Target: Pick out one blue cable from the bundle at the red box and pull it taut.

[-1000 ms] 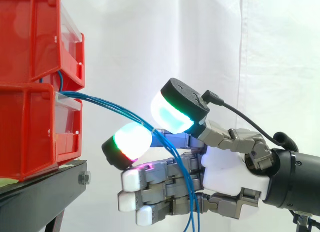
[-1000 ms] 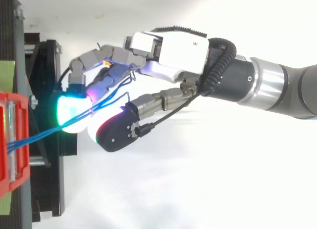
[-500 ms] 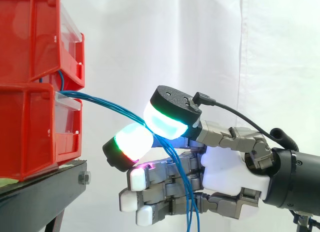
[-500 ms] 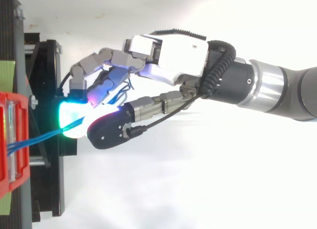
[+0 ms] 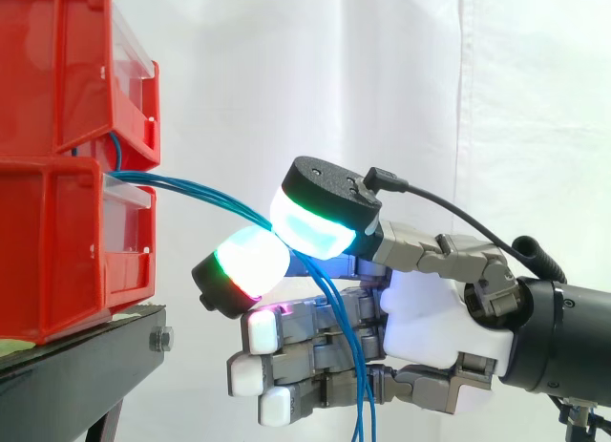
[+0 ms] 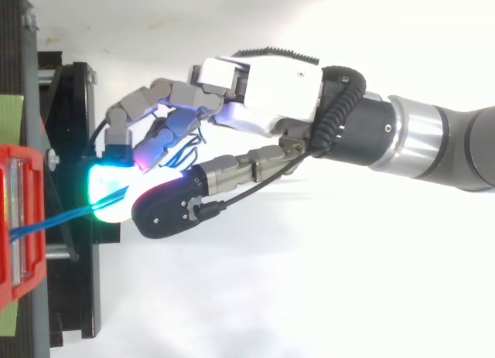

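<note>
1. While reaching in from the right edge of the side view, grips the blue cables [image 5: 191, 189] with the hand [image 5: 430, 318]: thumb pad [image 5: 310, 227], glowing cyan and green, pressed against a fingertip pad [image 5: 250, 261] glowing white, green and red, with the strands pinched between the two
2. Seen from the side, emerge from the gap between the upper red bin [image 5: 57, 70] and the lower red bin [image 5: 48, 251], at the lower bin's front edge just above its clear label strip; fan into separate strands there and slope down to the right towards the pinch, gently bowed rather than straight
3. Past the pinch, drop over the other curled fingers, then leave by the bottom edge of that view
4. Bins stacked close to the right-hand edge of the black stand [image 5: 76, 366], before the white curtain [image 5: 286, 60]
5. From above, run as one thin blue bunch [image 6: 54, 219] from the bin front at the left edge, out over the stand's edge [image 6: 73, 126] to the glowing pad; strands hard to separate there
6. Top view alone: loose blue loops tucked under the curled fingers beside the palm [image 6: 263, 87]
7. Cannot tell from either view how many strands sit inside the pinch
</note>
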Controlling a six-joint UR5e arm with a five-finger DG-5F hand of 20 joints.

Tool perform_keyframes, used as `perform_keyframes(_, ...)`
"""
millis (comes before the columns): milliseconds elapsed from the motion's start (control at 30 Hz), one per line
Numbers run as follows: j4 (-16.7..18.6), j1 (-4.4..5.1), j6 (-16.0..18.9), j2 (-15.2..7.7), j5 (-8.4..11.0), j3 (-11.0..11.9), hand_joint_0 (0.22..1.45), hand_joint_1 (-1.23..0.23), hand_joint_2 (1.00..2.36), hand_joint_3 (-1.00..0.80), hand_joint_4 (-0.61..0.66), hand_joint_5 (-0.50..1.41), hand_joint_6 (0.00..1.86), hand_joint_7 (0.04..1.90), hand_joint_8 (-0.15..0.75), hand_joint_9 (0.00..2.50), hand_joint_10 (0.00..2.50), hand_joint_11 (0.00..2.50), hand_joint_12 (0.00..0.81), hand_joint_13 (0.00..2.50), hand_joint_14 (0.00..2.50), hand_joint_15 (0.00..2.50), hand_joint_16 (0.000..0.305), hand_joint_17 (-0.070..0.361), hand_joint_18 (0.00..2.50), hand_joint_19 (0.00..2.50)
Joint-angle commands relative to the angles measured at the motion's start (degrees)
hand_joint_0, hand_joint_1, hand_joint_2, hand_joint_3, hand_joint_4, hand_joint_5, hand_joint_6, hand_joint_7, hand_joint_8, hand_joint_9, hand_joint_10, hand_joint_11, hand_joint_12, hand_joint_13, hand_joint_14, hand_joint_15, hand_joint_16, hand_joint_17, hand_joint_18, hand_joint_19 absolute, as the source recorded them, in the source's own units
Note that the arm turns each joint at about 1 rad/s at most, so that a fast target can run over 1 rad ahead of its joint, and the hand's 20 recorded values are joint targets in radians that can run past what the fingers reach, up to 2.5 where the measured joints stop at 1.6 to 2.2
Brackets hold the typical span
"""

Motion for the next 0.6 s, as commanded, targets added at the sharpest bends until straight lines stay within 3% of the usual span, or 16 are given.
perform_keyframes(0, -2.77, 0.03, 1.70, 0.00, -0.08, 1.15, 0.60, -0.68, 1.03, -0.05, -0.03, -0.21, 0.92, 0.97, 0.232, 0.92, 0.02, 0.73, 0.284, 0.83, 0.02, 0.60, 0.037, 0.084, 0.65, 0.73)
perform_keyframes(100, -4.17, 0.03, 1.70, 0.00, -0.26, 1.85, 0.61, -0.70, 1.03, -0.05, -0.04, -0.21, 0.93, 0.98, 0.235, 0.92, 0.02, 0.73, 0.287, 0.84, 0.02, 0.60, 0.037, 0.084, 0.65, 0.72)
perform_keyframes(167, -5.05, -0.05, 1.78, 0.00, -0.88, 2.38, 0.64, -0.76, 1.04, -0.04, -0.09, -0.22, 0.93, 1.16, 0.225, 0.92, 0.02, 0.75, 0.289, 0.85, 0.02, 0.60, 0.038, 0.085, 0.69, 0.71)
perform_keyframes(233, -5.49, -0.23, 1.87, 0.00, -1.31, 2.73, 0.66, -0.78, 1.04, -0.04, -0.10, -0.22, 0.93, 1.23, 0.229, 0.92, 0.02, 0.75, 0.286, 0.86, 0.02, 0.60, 0.038, 0.086, 0.71, 0.70)
perform_keyframes(433, -8.13, -0.49, 2.05, 0.00, -3.69, 4.23, 0.70, -0.81, 1.03, -0.14, -0.09, -0.23, 0.96, 1.20, 0.220, 0.96, 0.02, 0.77, 0.284, 0.88, 0.02, 0.61, 0.039, 0.087, 0.74, 0.70)
perform_keyframes(567, -8.92, -0.49, 2.05, 0.09, -3.78, 4.49, 0.74, -0.83, 1.02, -0.26, -0.11, -0.22, 0.96, 1.16, 0.212, 0.96, 0.02, 0.75, 0.283, 0.89, 0.02, 0.62, 0.038, 0.086, 0.74, 0.70)
